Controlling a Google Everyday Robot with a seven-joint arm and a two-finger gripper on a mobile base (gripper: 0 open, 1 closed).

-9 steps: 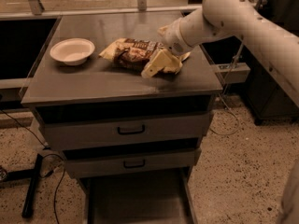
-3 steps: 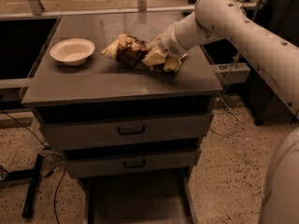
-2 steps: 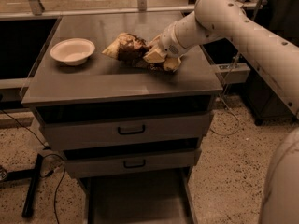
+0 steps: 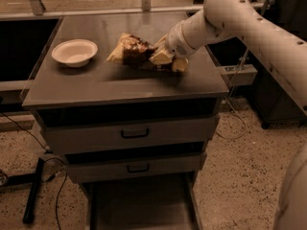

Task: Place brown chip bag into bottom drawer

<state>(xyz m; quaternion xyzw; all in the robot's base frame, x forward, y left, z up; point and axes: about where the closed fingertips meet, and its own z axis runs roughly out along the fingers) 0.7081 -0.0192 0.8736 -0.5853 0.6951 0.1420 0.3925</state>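
Observation:
The brown chip bag (image 4: 133, 50) lies on the grey cabinet top (image 4: 96, 86), right of centre, its left end tipped up off the surface. My gripper (image 4: 168, 59) comes in from the right on the white arm and is shut on the bag's right end, its pale fingers (image 4: 160, 56) pressed on the foil. The bottom drawer (image 4: 139, 206) stands pulled out at the foot of the cabinet, directly below; its flat floor shows bare.
A white bowl (image 4: 74, 51) sits on the cabinet top to the left of the bag. The two higher drawers (image 4: 135, 134) are closed, with black bar handles. A black stand (image 4: 33, 195) and cables lie on the floor at left.
My gripper has moved left onto the bag's right end and closed on it. The bag has bunched up and its left end has risen off the cabinet top.

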